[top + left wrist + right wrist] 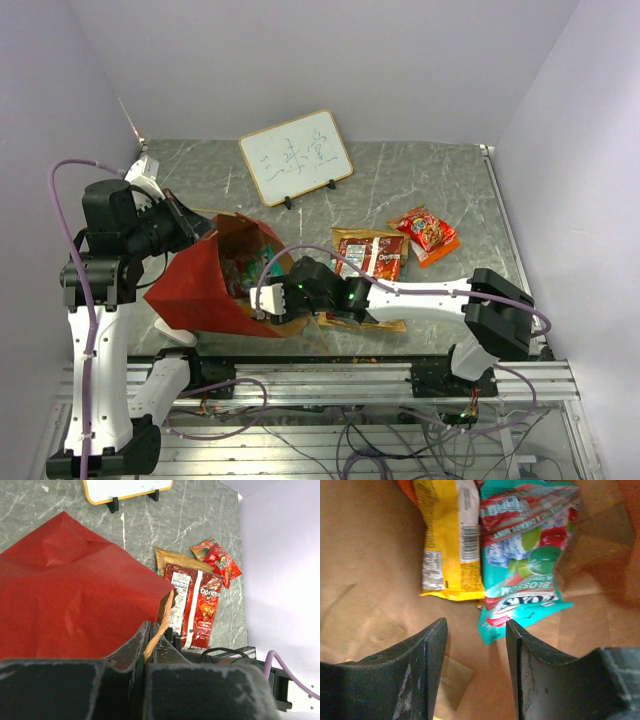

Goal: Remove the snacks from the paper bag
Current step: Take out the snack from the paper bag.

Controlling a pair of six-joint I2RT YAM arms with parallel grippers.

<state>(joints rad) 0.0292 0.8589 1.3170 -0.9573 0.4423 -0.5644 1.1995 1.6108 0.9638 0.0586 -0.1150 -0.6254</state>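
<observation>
Clamped tight on bag rim with left gripper. Poised inside with right gripper, fingers apart, just short of yellow packet and teal packet. Already out on table, rightward: several, Doritos packet and red packet among them.

**A:** What stands in the upper middle of the top view?

**B:** A white writing board with a pale wooden frame. It stands on two black feet and has blue handwritten characters across it.

**A:** And under it?

**B:** A grey stone-patterned table with white veins. The board sits near its far edge, close to the pale back wall.

**A:** Anything along the bottom?

**B:** A silver metal rail runs along the table's near edge, with thin tangled wires below it. The left wrist view shows only the board's lower edge, at the top of the frame.
</observation>
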